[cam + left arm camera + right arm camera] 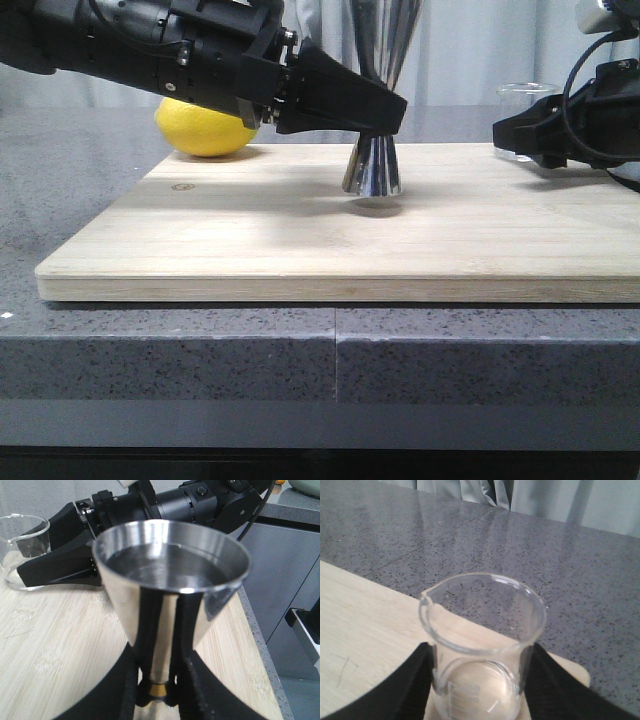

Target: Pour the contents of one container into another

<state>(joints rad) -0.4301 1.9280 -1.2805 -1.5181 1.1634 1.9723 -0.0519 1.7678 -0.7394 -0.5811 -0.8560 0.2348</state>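
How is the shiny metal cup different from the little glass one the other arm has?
The steel jigger is opaque, mirror-bright and hourglass-shaped with a gold band at its waist; the glass beaker is clear and straight-walled with a pouring lip. The jigger stands taller than the beaker. The jigger looks filled with clear liquid, while the beaker looks empty. Both are upright, the beaker on the wooden board and the jigger just above it, each between a gripper's black fingers.

Matte black arms, wedge-shaped left claw (385, 115) – silver screws, black cables

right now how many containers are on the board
1: the glass beaker at the board's far right corner in the right claw; the steel jigger is mid-board, lifted just clear in the left claw.
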